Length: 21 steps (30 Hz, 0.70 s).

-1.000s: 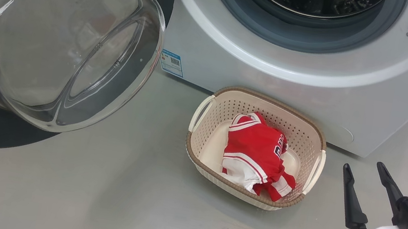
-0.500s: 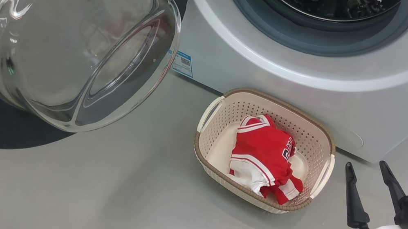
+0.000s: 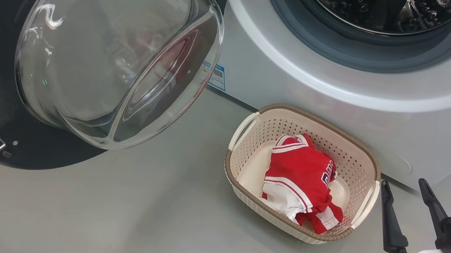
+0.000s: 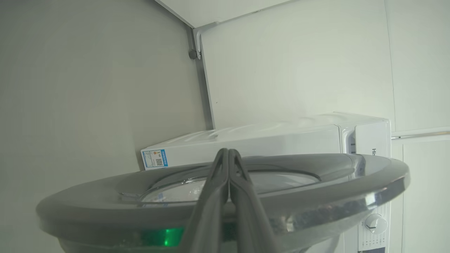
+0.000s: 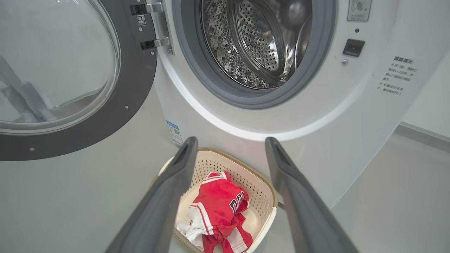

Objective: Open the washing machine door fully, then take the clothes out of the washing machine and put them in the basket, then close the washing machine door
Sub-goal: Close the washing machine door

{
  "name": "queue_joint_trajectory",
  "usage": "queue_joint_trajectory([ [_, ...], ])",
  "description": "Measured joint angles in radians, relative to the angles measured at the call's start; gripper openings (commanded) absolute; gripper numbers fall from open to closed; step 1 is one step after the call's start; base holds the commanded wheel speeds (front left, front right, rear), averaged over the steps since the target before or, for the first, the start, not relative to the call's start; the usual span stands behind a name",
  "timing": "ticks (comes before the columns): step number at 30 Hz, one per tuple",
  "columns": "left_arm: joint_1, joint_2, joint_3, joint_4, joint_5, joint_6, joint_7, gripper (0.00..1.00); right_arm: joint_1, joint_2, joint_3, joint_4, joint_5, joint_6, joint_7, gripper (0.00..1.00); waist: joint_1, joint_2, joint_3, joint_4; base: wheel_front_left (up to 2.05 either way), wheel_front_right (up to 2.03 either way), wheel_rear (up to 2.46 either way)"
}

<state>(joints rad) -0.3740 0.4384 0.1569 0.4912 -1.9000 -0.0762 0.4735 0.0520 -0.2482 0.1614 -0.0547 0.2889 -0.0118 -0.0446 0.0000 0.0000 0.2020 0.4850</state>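
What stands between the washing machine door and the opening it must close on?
Nothing visible. The washing machine opening shows bare drum, no cloth on the grey ring. The clothes lie in the basket on the floor below; the washing machine door probably swings above it, but that is uncertain.

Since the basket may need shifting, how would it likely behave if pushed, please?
The basket is perforated plastic, so probably light; on the smooth floor it would likely slide rather than tip. The clothes inside probably add little weight.
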Motion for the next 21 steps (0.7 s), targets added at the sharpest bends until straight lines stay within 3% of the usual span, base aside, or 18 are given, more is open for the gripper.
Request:
queue_joint_trajectory([
  [21, 0.075, 0.015, 0.000, -0.100, -0.052, -0.032, 0.160, 0.00, 0.001, 0.029, 0.012, 0.017, 0.006, 0.000, -0.014, 1.00, 0.0000, 0.0000, -0.027, 0.012, 0.00, 0.00, 0.00],
])
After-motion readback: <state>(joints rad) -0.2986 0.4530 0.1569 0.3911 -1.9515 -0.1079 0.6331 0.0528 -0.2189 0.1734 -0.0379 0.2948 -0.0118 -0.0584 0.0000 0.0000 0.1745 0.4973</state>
